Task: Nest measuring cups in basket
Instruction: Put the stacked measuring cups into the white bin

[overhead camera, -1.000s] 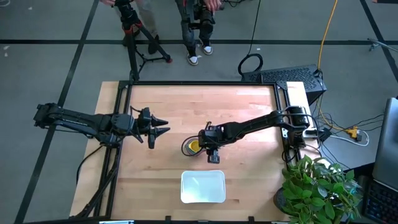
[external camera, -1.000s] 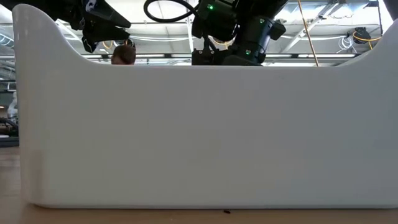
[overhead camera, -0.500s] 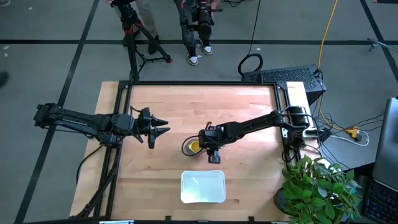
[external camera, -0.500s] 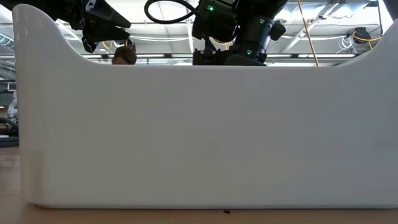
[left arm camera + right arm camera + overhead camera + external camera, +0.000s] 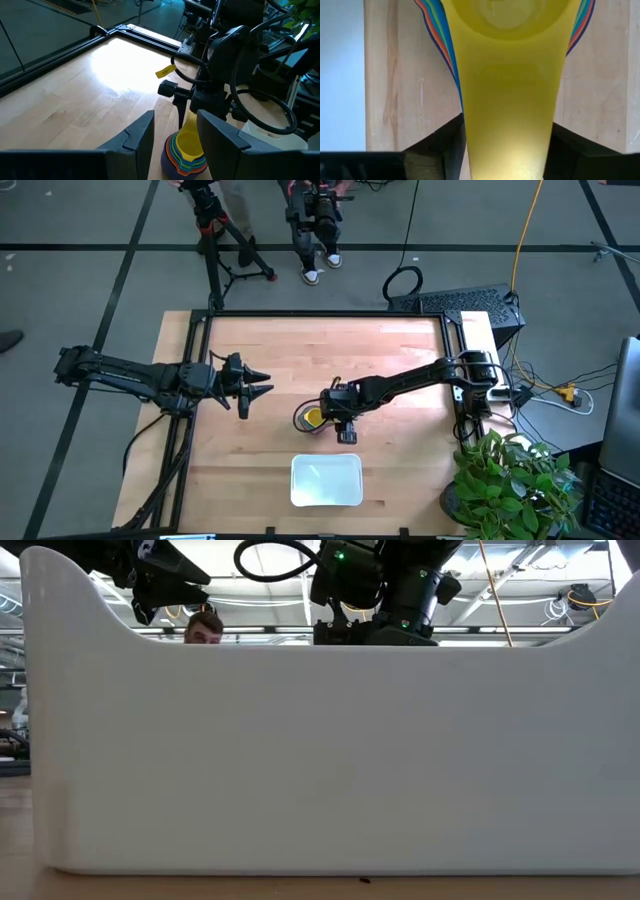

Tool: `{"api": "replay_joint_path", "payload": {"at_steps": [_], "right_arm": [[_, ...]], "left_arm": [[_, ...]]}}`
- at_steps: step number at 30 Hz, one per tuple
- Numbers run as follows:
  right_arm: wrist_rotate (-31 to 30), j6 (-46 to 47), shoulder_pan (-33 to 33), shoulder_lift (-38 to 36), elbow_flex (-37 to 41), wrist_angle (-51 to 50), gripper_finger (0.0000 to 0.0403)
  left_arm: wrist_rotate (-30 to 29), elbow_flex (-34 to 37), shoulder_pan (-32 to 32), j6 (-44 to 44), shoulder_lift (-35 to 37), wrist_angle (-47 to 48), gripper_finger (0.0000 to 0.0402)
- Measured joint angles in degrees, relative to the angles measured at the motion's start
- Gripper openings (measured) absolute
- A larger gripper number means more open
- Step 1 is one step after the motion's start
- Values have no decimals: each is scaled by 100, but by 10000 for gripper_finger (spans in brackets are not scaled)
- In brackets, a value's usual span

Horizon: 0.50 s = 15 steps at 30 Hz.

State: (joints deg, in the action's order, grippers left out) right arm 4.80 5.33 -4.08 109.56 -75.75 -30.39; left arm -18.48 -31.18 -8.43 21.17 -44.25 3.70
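The measuring cups (image 5: 311, 418) are nested in one stack, yellow innermost and dark blue outermost, on the wooden table just beyond the basket (image 5: 296, 480). The left wrist view shows the stack (image 5: 184, 152) with its coloured rims. My right gripper (image 5: 333, 422) is opening around the stack's handles. My left gripper (image 5: 262, 388) hovers open at the table's left side, pointing toward the stack, which appears between its fingers (image 5: 175, 134) at a distance. The basket's white wall (image 5: 320, 760) fills the low view and hides the cups there. My right gripper has the stack's handles, the yellow one (image 5: 507, 105) on top, between its two opening fingers (image 5: 439, 146). It comes from above, slanting in from the table's right, with the fingers across the handles. The cups stay nested; I cannot tell whether the stack's bottom (image 5: 172, 164) rests on the table.
The table's black frame (image 5: 200, 330) runs round the wooden top. Bare wood lies on the far half and to the left of the basket. A potted plant (image 5: 510, 480) stands off the right near corner. People and tripods stand beyond the far edge.
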Motion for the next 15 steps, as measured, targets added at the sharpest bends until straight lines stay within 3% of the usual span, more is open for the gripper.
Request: {"api": "replay_joint_path", "payload": {"at_steps": [15], "right_arm": [[-4,95,0,-4,412,264,188]], "left_arm": [[0,0,0,9,0,12,149]]}}
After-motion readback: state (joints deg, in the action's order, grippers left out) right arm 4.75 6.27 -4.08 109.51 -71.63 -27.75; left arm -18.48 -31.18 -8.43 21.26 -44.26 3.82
